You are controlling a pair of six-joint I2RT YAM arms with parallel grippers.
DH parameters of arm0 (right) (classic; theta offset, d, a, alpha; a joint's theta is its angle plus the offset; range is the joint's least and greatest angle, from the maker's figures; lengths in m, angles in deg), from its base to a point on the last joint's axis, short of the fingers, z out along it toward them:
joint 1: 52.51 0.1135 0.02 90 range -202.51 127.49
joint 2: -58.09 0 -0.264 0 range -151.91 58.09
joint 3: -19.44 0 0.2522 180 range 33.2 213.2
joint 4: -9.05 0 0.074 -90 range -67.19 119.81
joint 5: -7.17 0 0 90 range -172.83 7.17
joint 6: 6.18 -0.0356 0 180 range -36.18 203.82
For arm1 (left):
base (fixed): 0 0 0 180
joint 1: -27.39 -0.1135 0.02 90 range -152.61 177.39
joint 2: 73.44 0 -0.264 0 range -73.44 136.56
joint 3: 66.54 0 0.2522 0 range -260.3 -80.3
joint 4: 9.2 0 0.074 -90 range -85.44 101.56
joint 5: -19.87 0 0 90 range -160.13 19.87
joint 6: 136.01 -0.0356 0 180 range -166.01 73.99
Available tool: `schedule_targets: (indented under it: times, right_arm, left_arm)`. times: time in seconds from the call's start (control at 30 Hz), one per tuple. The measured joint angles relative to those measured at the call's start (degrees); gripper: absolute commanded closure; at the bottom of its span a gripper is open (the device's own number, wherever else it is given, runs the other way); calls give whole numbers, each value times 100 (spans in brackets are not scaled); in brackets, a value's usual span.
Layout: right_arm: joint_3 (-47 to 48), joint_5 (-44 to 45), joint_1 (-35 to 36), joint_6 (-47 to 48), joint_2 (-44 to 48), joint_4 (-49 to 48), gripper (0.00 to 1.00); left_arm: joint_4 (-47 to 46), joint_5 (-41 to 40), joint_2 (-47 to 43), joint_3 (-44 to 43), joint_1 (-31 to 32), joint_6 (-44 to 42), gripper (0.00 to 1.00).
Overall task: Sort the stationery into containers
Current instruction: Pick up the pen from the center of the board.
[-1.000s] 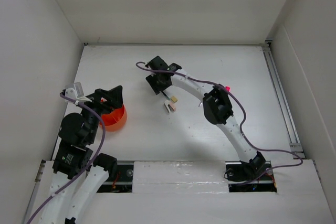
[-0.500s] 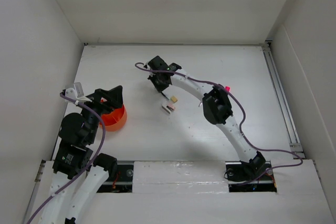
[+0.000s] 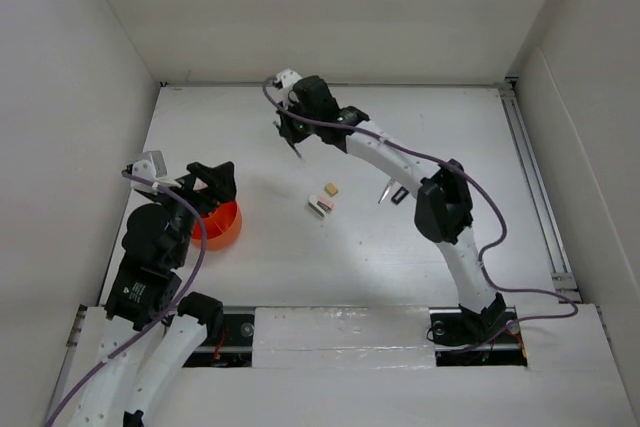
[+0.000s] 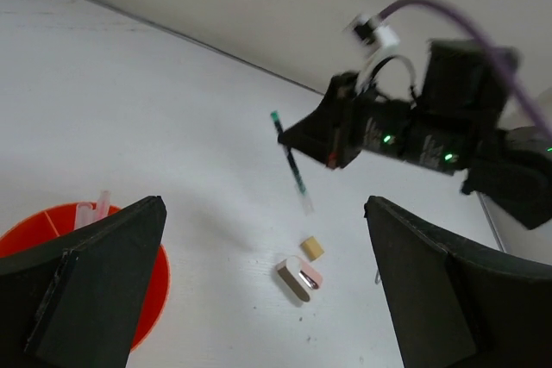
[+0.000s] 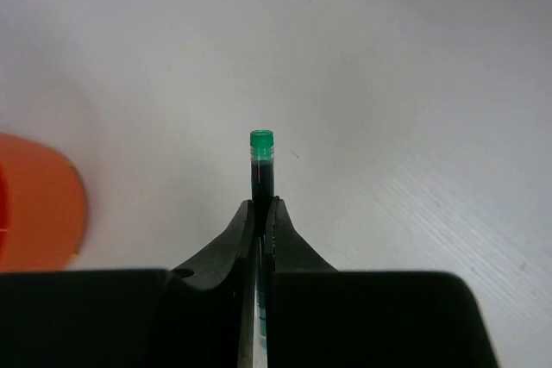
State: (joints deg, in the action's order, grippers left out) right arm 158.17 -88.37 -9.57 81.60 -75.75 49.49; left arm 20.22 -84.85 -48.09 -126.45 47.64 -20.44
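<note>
My right gripper [image 3: 298, 130] hangs over the far middle of the table, shut on a thin dark pen [image 3: 297, 151] with a green end. In the right wrist view the pen [image 5: 260, 159] sticks out past the closed fingertips of the gripper [image 5: 260, 204]. The left wrist view shows the same pen [image 4: 291, 164] slanting above the table. The orange cup [image 3: 220, 227] stands at the near left, with pale sticks [image 4: 91, 210] inside it. My left gripper [image 3: 212, 187] is open well above the cup, holding nothing. A tan eraser [image 3: 330, 189] and a pink-and-white eraser [image 3: 320, 205] lie mid-table.
Small dark items [image 3: 391, 193] lie beside the right arm's forearm. White walls close the table in on the left, far and right sides. A metal rail [image 3: 535, 187] runs along the right edge. The cup's rim [image 5: 39, 204] shows at the left of the right wrist view.
The right gripper closed on the pen, lifted it off the table and carried it toward the far left. The erasers stay put. The left arm barely shifted.
</note>
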Motion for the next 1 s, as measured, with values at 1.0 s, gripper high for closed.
schedule_targets:
  times: [1.0]
  right_arm:
    - [-5914, -4129, 619, -4325, 4236, -9468, 100]
  left_arm:
    - [-774, 4006, -192, 61, 0, -710, 8]
